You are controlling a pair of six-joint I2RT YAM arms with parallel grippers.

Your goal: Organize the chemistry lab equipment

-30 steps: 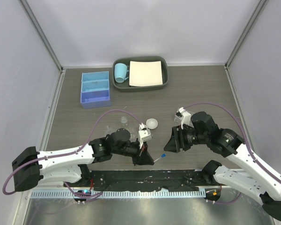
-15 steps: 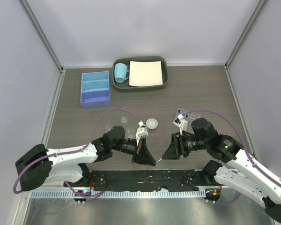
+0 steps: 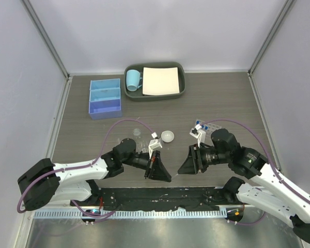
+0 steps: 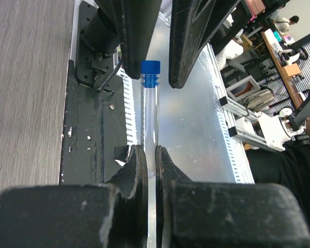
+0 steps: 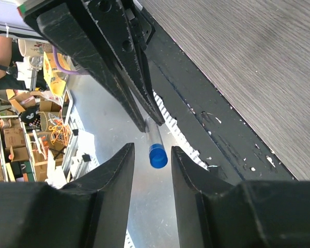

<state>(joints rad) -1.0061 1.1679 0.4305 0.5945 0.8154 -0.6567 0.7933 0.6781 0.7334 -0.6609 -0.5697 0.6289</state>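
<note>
— Where's the tube?
— Pinched low on its clear body by the left gripper [image 4: 151,155], whose jaws are closed tight on it. The tube [image 4: 150,111] sticks straight out past the fingertips, its ribbed blue cap at the free end, near the table's front edge between the two arms.
— And the other side?
— The right gripper [image 5: 151,150] meets it tip to tip with its jaws parted. One black finger stands on each side of the cap with a sliver of gap both ways, so it grips nothing.
— Behind them?
— On the grey wood-grain table [image 3: 232,98], a small white round dish [image 3: 167,136] sits just beyond the left wrist. The clear tube rack [image 3: 200,129] stands beside the right arm, blue caps showing on it. Far back are the blue three-compartment box [image 3: 105,98] on the left and the dark grey tray [image 3: 155,96], which holds a light-blue mug [image 3: 133,79] and a white sheet [image 3: 161,81].
</note>
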